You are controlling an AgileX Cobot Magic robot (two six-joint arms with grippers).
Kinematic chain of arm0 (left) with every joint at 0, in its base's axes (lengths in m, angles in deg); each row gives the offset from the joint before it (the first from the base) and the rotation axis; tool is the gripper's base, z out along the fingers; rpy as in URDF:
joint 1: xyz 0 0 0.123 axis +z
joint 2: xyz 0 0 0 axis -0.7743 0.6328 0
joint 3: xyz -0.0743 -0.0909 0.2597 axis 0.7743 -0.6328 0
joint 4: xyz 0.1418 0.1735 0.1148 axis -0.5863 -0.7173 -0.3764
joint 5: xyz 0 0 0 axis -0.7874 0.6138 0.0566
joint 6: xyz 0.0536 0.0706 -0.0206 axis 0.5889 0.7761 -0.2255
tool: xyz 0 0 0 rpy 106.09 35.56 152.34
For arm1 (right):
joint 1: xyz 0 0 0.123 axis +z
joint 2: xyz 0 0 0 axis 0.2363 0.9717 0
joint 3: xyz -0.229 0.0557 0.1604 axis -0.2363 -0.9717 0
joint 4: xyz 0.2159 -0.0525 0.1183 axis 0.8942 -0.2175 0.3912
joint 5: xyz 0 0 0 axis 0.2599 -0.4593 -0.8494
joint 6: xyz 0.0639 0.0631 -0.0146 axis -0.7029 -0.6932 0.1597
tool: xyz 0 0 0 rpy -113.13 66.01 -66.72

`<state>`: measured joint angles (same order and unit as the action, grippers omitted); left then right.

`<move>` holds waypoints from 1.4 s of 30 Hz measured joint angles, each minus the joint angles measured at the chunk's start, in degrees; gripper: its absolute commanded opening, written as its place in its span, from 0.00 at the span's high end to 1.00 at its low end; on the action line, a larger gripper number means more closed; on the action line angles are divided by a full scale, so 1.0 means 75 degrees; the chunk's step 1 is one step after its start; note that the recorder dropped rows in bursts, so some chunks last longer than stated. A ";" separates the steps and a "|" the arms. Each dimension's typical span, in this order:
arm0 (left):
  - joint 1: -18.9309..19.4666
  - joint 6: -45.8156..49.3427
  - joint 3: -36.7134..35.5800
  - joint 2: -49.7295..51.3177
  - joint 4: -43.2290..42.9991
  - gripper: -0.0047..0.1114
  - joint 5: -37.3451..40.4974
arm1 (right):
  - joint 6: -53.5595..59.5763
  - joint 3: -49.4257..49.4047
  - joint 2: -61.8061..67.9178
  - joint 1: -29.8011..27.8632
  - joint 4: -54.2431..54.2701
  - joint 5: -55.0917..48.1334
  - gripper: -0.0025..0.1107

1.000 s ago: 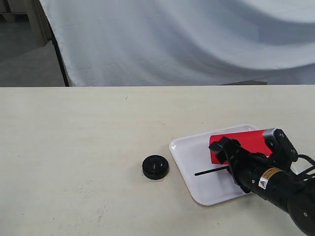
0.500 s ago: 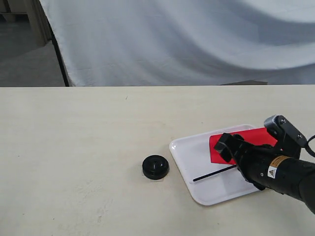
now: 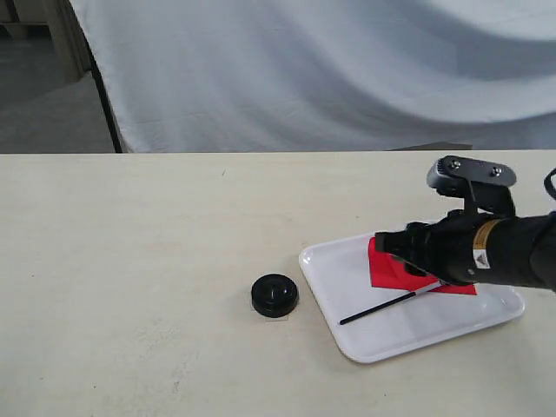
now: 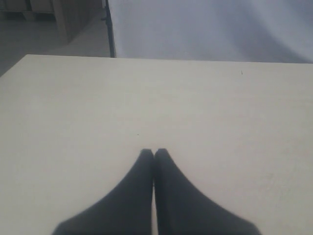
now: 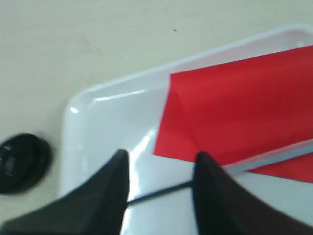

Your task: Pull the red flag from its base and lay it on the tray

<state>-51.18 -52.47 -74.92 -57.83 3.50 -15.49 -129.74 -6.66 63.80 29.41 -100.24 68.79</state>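
The red flag (image 3: 387, 268) lies flat in the white tray (image 3: 330, 261), its thin black stick (image 3: 373, 309) pointing toward the tray's near left corner. In the right wrist view the red flag (image 5: 234, 107) and its stick (image 5: 156, 194) rest on the tray (image 5: 107, 127) beneath the jaws. My right gripper (image 3: 401, 246) hovers over the flag, open and holding nothing; the right gripper (image 5: 159, 161) shows a wide gap. The black base (image 3: 274, 294) stands alone on the table left of the tray, and the base (image 5: 22, 161) also shows in the right wrist view. My left gripper (image 4: 154, 152) is shut over bare table.
A beige table (image 3: 130, 261) carries everything. A white cloth backdrop (image 3: 330, 69) hangs behind its far edge, with a dark pole (image 3: 104, 95) at the back left.
My right gripper has let go of the flag and risen up and back from the tray. The flag now lies flat, and its stick has settled lower on the tray.
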 measured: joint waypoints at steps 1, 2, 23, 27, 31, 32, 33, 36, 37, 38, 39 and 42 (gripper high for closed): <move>0.0000 0.0000 0.0000 0.0000 0.0000 0.96 0.0000 | 0.0081 0.0085 -0.0114 0.0017 -0.0372 -0.0520 0.97; 0.0000 0.0000 0.0000 0.0000 0.0000 0.96 0.0000 | 0.0503 0.0195 -0.0338 0.0052 -0.1126 -0.1892 0.98; 0.0000 0.0000 0.0000 0.0000 0.0000 0.96 0.0000 | 0.6952 0.0027 -0.3094 -0.2658 0.4812 -0.3891 0.98; 0.0000 0.0000 0.0000 0.0000 0.0000 0.96 0.0000 | 0.6649 -0.0541 -0.4003 -0.2658 0.4907 -0.2779 0.98; 0.0000 0.0000 0.0000 0.0000 0.0000 0.96 0.0000 | 0.6592 -0.0795 -0.4956 -0.2658 0.4938 -0.2219 0.98; 0.0000 0.0000 0.0000 0.0000 0.0000 0.96 0.0000 | 0.6576 -0.0826 -0.5158 -0.2658 0.4974 -0.2143 0.98; 0.0000 0.0000 0.0000 0.0000 0.0000 0.96 0.0000 | 0.6563 -0.0884 -0.5418 -0.2658 0.5012 -0.2040 0.98; 0.0000 0.0000 0.0000 0.0000 0.0000 0.96 0.0000 | 0.6531 -0.1098 -0.6178 -0.2658 0.5037 -0.1705 0.98; 0.0000 0.0000 0.0000 0.0000 0.0000 0.96 0.0000 | 0.6531 -0.1222 -0.6461 -0.2658 0.5037 -0.1570 0.98; 0.0000 0.0000 0.0000 0.0000 0.0000 0.96 0.0000 | 0.6516 -0.1367 -0.6753 -0.2658 0.5037 -0.1460 0.98; 0.0000 0.0000 0.0000 0.0000 0.0000 0.96 0.0000 | 0.6516 -0.1534 -0.7054 -0.2658 0.5037 -0.1294 0.98; 0.0000 0.0000 0.0000 0.0000 0.0000 0.96 0.0000 | 0.6500 -0.2071 -0.7959 -0.2658 0.5054 -0.0741 0.98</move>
<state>-51.18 -52.47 -74.92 -57.83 3.50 -15.49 -80.99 -22.20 4.11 9.48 -62.34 63.23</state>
